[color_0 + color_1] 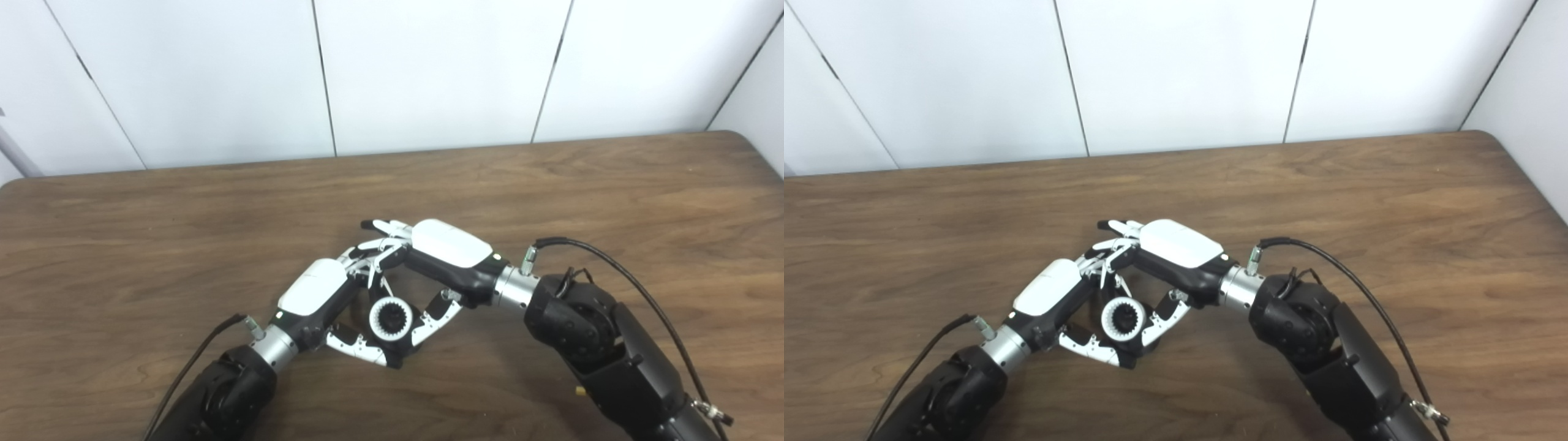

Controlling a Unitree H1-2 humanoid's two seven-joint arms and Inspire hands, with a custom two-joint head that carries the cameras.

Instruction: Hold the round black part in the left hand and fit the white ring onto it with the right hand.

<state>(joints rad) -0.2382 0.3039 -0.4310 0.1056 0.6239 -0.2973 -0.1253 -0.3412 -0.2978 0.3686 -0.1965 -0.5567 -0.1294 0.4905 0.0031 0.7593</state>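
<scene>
White ring (389,320), seemingly rigid light plastic best pinched by its outer rim, sits around the round black part (390,318), cradled between left hand (318,298) and right hand (450,257) fingers above the surface (612,196).

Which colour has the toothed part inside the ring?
Black; the toothed part sits inside the white ring, clearest in the left eye view.

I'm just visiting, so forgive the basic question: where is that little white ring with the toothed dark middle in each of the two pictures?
Left eye view: the white ring sits a little below picture centre, between the left hand and right hand.
Right eye view: the same ring appears further left, again between the two hands.
Shared landmark: the black cable arching over the right wrist, to the ring's right in both.
</scene>
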